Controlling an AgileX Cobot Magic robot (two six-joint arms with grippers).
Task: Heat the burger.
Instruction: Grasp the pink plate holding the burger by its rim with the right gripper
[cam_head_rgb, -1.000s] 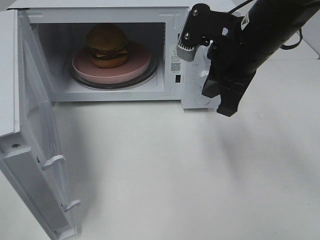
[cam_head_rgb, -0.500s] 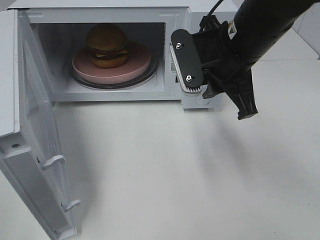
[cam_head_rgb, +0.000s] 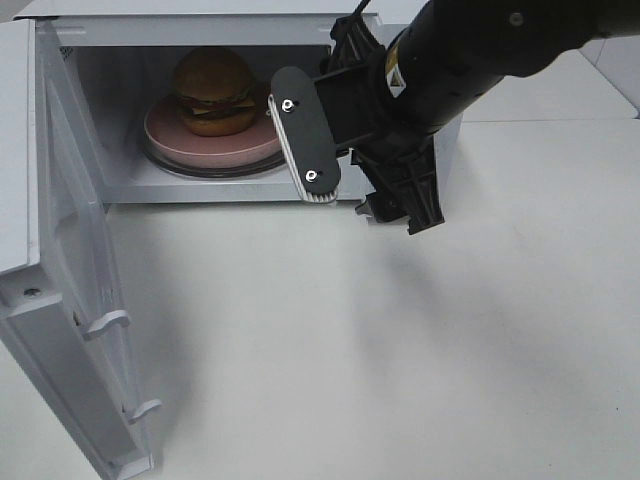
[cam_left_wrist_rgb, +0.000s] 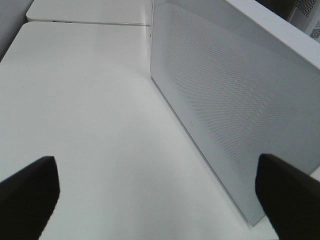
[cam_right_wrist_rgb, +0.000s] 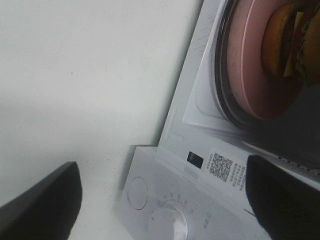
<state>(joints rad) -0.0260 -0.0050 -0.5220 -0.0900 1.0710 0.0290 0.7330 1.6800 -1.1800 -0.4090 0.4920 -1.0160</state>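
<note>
The burger (cam_head_rgb: 213, 90) sat on the pink plate (cam_head_rgb: 170, 137) inside the microwave (cam_head_rgb: 200, 27), whose door (cam_head_rgb: 70, 300) stood wide open. The right gripper (cam_head_rgb: 360, 170) hung in front of the oven's right side, jaws spread wide and holding nothing. The burger lay left of it and deeper in the cavity, clear of both fingers. Its lighter-padded finger (cam_head_rgb: 305, 135) overlapped the cavity's edge, though whether it reached inside was hard to tell. In the right wrist view, burger (cam_right_wrist_rgb: 295, 40) and plate (cam_right_wrist_rgb: 250, 75) lay beyond the dial (cam_right_wrist_rgb: 167, 220). The left gripper (cam_left_wrist_rgb: 157, 192), jaws also apart and empty, was over the table (cam_left_wrist_rgb: 90, 110) beside the door's perforated panel (cam_left_wrist_rgb: 225, 115).
</note>
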